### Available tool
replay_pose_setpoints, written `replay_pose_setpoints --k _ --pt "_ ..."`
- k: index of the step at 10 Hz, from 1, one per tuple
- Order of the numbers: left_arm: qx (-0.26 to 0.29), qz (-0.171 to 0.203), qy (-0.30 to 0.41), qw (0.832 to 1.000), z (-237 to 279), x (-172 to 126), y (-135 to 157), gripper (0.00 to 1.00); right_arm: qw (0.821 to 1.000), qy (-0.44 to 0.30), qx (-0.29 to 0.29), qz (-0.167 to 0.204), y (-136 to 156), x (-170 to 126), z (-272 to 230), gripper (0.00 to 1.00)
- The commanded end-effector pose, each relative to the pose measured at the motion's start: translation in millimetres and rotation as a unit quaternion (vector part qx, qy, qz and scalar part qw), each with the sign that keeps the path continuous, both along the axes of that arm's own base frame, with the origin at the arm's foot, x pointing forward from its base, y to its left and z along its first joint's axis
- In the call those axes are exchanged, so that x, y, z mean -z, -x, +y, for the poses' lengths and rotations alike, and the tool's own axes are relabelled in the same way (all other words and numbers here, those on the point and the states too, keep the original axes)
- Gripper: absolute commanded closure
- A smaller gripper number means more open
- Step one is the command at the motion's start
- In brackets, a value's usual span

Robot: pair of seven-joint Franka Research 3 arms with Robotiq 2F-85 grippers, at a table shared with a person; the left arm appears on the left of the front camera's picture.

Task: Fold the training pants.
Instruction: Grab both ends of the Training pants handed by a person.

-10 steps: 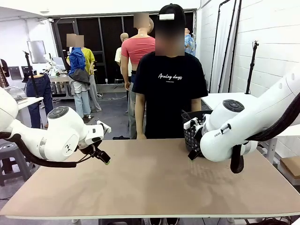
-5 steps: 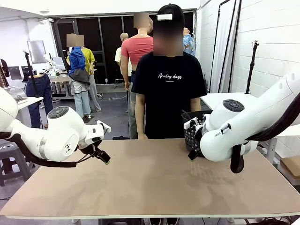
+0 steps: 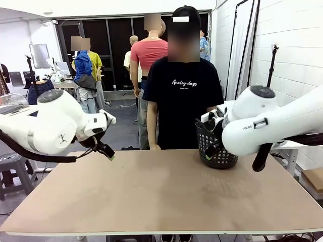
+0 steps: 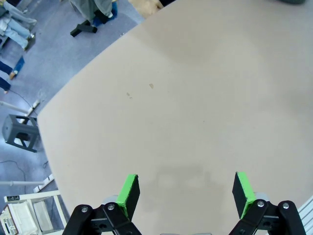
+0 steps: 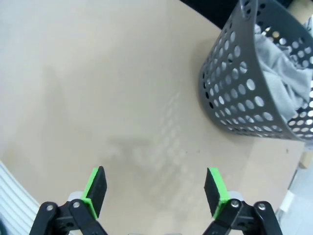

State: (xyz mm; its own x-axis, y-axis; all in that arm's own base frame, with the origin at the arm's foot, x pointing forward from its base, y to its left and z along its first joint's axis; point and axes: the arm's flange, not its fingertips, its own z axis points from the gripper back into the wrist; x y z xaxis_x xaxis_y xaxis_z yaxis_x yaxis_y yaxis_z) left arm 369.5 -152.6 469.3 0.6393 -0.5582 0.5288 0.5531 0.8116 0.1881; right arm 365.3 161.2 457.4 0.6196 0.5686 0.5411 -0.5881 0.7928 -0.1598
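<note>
**Pants in the basket, both grippers open and empty**

From where I stand, the folding has not begun. The light grey, soft jersey training pants [image 5: 288, 93] lie bunched inside the dark, round plastic basket with punched holes [image 5: 234, 83]. The basket sits on the robot's right half of the tan, flat-topped table [image 3: 151, 201], near the far edge. The grey cloth shows through the holes and over the rim, crumpled rather than laid out, so I'd say it has to come out and be spread flat before any fold is possible.

The right gripper [image 5: 155, 178] hangs above the tabletop with its green-padded fingers spread wide and nothing between them. The basket is off to one side of it, near but not touching. To my eye this arm is the better placed one to reach in for the cloth.

The left gripper [image 4: 186, 183] is likewise wide apart and empty. It is held over the other half of the table, well away from the basket, and seems to be keeping out of the way and leaving the middle free as a working surface.

A person in a black printed T-shirt [image 3: 181, 101] stands at the far side, just beside the basket, perhaps ready to help.
</note>
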Motion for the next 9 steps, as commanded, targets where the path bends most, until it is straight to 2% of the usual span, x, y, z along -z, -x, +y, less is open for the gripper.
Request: replay_pose_setpoints --k 1,5,9 --pt "-0.002 -0.009 0.002 1.000 -1.3 -25.2 20.4 0.00 1.000 -0.013 -0.009 0.003 20.2 -23.4 -10.0 0.00" --pt "-0.001 -0.014 -0.001 1.000 -3.6 -53.0 47.4 0.00 0.999 -0.011 -0.023 -0.022 48.4 -62.5 -22.8 0.00" --pt "0.007 -0.040 -0.003 0.999 -6.6 -71.8 69.7 0.00 0.999 -0.016 -0.023 -0.034 53.5 -79.4 -20.8 0.00"
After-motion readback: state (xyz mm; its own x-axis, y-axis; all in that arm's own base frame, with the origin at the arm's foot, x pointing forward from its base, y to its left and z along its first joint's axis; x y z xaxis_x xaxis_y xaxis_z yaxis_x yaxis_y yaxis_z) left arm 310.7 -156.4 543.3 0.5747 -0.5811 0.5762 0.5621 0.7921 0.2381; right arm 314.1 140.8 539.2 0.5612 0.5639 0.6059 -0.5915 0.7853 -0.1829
